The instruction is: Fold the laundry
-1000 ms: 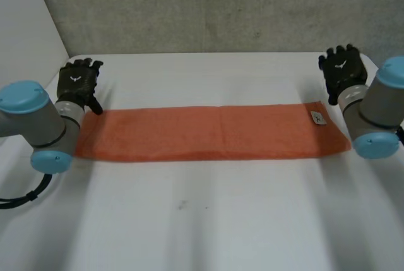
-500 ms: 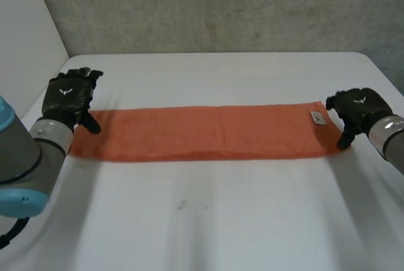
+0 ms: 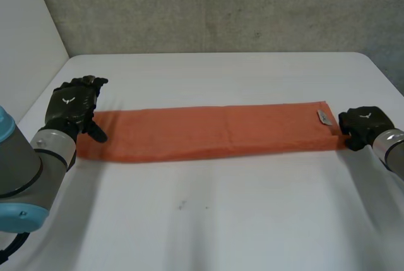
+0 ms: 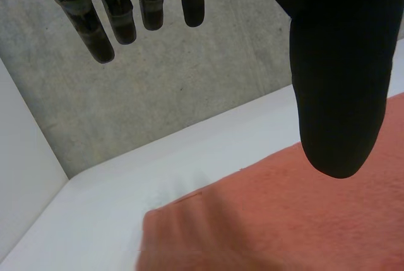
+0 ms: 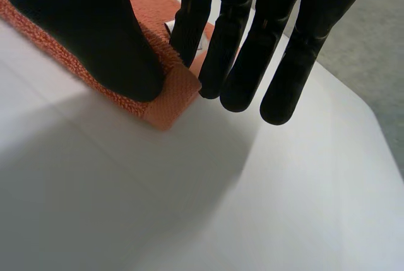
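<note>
An orange towel (image 3: 214,133) lies across the white table as a long flat strip, with a small white label (image 3: 322,117) near its right end. My right hand (image 3: 363,124) is at the strip's near right corner. In the right wrist view its thumb (image 5: 88,24) presses on top of the towel (image 5: 167,97) and one finger meets it from the far side, pinching the corner. My left hand (image 3: 72,108) hovers over the strip's left end, open, with fingers straight. In the left wrist view its thumb (image 4: 334,62) hangs above the towel (image 4: 284,220) without touching it.
The white table (image 3: 221,220) has bare surface in front of and behind the towel. A grey concrete wall (image 3: 214,6) runs behind the table's far edge, and a white panel (image 3: 25,37) stands at the left.
My right hand came down from the table's far right to the towel's near right corner and closed on it. My left hand shifted nearer over the left end. The towel's right end lies slightly askew.
</note>
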`<state>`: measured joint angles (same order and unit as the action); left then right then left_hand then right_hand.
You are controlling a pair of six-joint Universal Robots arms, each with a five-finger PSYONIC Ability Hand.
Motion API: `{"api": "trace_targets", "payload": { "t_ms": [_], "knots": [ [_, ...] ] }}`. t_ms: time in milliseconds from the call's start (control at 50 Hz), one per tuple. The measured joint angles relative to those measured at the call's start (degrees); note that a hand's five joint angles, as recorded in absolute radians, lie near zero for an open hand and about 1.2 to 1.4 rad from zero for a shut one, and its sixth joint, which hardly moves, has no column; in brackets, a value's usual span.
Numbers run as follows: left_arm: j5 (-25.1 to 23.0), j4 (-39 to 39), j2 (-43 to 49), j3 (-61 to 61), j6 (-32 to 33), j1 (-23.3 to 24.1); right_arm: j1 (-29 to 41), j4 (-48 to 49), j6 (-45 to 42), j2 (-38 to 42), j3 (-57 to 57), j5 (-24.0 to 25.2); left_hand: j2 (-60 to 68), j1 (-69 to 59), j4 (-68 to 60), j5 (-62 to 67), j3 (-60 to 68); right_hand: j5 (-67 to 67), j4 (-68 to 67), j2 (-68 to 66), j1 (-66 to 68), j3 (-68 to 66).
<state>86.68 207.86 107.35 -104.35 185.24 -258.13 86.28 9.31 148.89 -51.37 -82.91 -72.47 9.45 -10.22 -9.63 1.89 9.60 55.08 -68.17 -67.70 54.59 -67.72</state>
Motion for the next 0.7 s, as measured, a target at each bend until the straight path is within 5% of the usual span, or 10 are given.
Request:
{"api": "trace_targets", "payload": {
  "t_ms": [400, 520, 620, 660, 700],
  "knots": [
    [-0.02, -0.17, -2.42, -1.08, -0.06, -0.32, -10.71, -1.34, -11.58, -2.89, 7.74, -10.25, 0.00, 0.00, 0.00, 0.00, 0.00, 1.01, -0.12, 0.00, 0.06, -0.15],
    [0.03, -0.18, -2.95, -1.15, -0.06, -0.36, -1.22, -0.94, -7.75, -7.01, 11.34, -9.36, 0.00, 0.00, 0.01, 0.00, 0.00, 1.14, -0.16, 0.00, 0.49, -0.15],
    [0.11, -0.17, -3.61, -1.19, -0.06, -0.41, 13.52, -0.26, -4.31, -7.31, 15.16, -5.63, 0.00, 0.00, 0.00, 0.00, 0.00, 1.16, -0.16, 0.00, 0.81, -0.17],
    [0.11, -0.17, -3.61, -1.19, -0.06, -0.41, 13.52, -0.26, -4.31, -7.31, 15.16, -5.63, 0.00, 0.00, 0.00, 0.00, 0.00, 1.16, -0.16, 0.00, 0.81, -0.17],
    [0.15, -0.21, -3.95, -1.24, -0.06, -0.48, 23.94, 0.54, -3.37, -4.82, 18.32, -2.56, 0.00, 0.00, 0.00, 0.00, 0.00, 1.16, -0.16, 0.00, 0.81, -0.17]
  ]
}}
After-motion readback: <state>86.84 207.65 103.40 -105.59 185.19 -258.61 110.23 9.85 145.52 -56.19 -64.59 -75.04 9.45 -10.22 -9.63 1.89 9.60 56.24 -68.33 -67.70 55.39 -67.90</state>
